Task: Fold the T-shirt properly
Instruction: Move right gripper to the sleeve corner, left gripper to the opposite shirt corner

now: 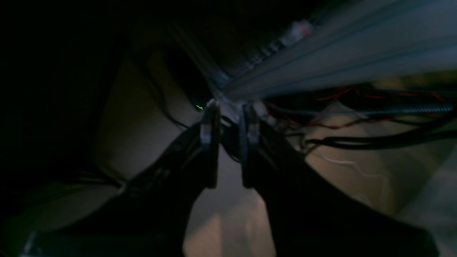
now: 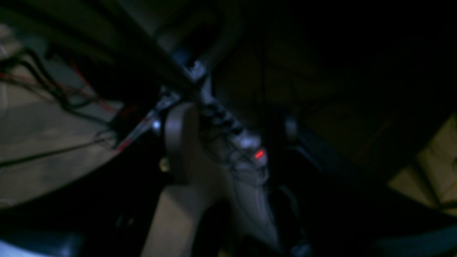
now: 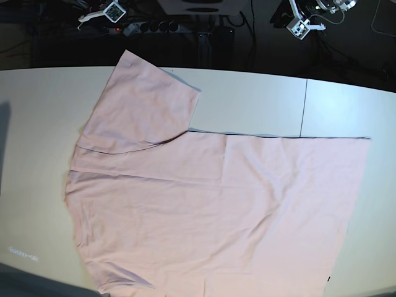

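From my left wrist feed, the left pincer (image 1: 230,121) has its two dark fingers (image 1: 210,128) set a narrow way apart, with only air between the tips. It grips nothing and touches nothing. Past it I see a pale aluminium rail (image 1: 342,57) and a tangle of black and red cables (image 1: 357,121), all dim and blurred.

The right wrist feed is darker still. I can make out one pale rounded finger (image 2: 180,139) of the right pincer (image 2: 232,139) and a faint dark shape opposite, with a clear gap between them, so it looks parted and empty, though how far it gapes I cannot tell. A small red light (image 2: 259,154) glows beyond it among loose wires.

In the base view I count one T-shirt (image 3: 216,210), pale pink, lying flat on the light worktop (image 3: 346,105) with its plain side up. One short sleeve (image 3: 148,105) points toward the far edge at the view's left; the hem runs down the view's right side. Soft creases cross the body. The near part of the shirt runs out of the bottom of the frame.

Both arms are pulled back beyond the far edge of the worktop, well apart from the cloth: one wrist unit (image 3: 108,11) at the view's upper left, one (image 3: 303,21) at upper right. That makes two pincers, one shirt, one worktop with a single seam line (image 3: 303,108).
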Action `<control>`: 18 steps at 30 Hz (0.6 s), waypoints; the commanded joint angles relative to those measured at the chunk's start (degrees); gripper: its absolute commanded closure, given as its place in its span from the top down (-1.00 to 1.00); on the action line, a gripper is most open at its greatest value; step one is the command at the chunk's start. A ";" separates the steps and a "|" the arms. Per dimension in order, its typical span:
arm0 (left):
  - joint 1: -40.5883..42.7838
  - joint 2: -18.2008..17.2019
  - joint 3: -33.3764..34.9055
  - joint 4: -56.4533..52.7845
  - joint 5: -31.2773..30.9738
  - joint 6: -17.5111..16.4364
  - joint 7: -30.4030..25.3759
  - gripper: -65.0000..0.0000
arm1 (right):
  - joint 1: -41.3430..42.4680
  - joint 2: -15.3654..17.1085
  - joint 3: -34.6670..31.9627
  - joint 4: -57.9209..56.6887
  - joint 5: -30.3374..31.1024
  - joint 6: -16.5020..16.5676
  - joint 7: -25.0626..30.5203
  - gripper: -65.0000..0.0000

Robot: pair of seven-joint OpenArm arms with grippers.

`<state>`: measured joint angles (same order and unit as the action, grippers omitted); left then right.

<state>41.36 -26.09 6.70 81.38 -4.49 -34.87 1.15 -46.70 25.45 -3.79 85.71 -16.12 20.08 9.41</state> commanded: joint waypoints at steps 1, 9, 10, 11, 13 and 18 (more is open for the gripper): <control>1.44 -1.14 -1.33 2.29 -0.46 -0.55 -0.81 -0.60 | -1.18 1.31 0.17 2.75 0.39 -1.68 1.16 -0.05; 4.15 -4.72 -6.43 13.35 -1.90 -0.31 3.50 -0.60 | -0.92 7.34 0.20 17.64 -4.59 -1.90 -3.45 -0.05; 4.39 -5.16 -6.88 14.25 -2.05 -0.28 3.58 -0.60 | -0.92 8.26 0.20 19.08 -4.72 -1.90 -3.45 -0.05; 4.55 -5.57 -7.19 14.95 -2.14 -0.28 3.65 -0.60 | -0.92 9.07 0.20 20.41 -4.70 -1.90 -3.45 -0.05; 4.55 -6.38 -7.52 15.93 -2.12 -0.28 3.91 -0.60 | -0.87 10.78 0.20 22.71 -4.72 -1.90 -3.69 -0.05; 4.55 -8.46 -7.52 17.42 -2.12 -0.28 4.76 -0.60 | 2.62 15.19 0.24 24.22 -7.04 -1.90 -4.92 -0.05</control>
<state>45.39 -33.89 -0.47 98.00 -6.11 -34.83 6.46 -43.99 39.75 -3.90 109.01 -23.44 20.14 3.55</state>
